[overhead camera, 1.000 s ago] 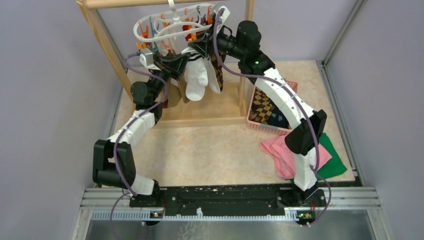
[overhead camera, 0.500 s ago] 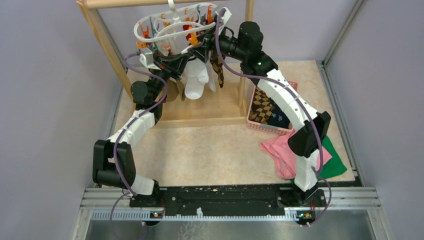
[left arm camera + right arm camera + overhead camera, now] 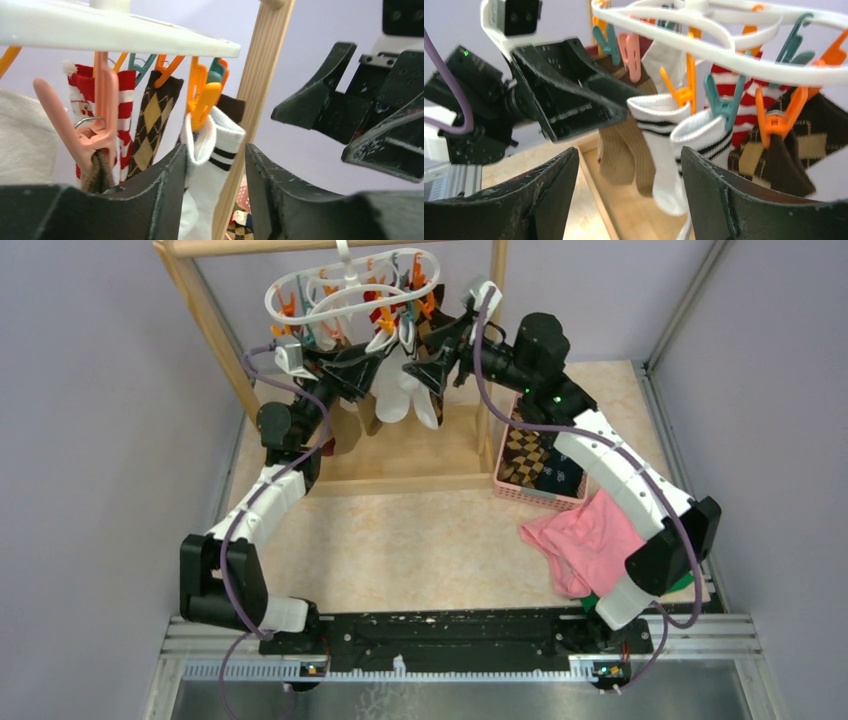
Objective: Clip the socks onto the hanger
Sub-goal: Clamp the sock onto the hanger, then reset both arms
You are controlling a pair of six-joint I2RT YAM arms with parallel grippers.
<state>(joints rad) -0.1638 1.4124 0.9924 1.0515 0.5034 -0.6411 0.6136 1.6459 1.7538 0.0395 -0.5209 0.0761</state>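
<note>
Back swings the right pincer point(image 3: 428, 368) from the hanger point(image 3: 724, 35), jaws wide and empty, leaving the white striped sock point(image 3: 651, 130) dangling from its orange clip point(image 3: 684, 90) with the left pincer point(image 3: 215, 150) spread beside its cuff, so that one looks clipped, and an argyle sock point(image 3: 525, 452) waits in the pink basket point(image 3: 530, 495) on the counter point(image 3: 420, 540).

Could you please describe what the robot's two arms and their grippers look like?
Both the left arm and right arm have white links joined by bulky black joints, with a purple cable looped along each. The left gripper and right gripper are black, with broad wedge-shaped fingers that look scuffed. A white camera housing sits on the left wrist.
</note>
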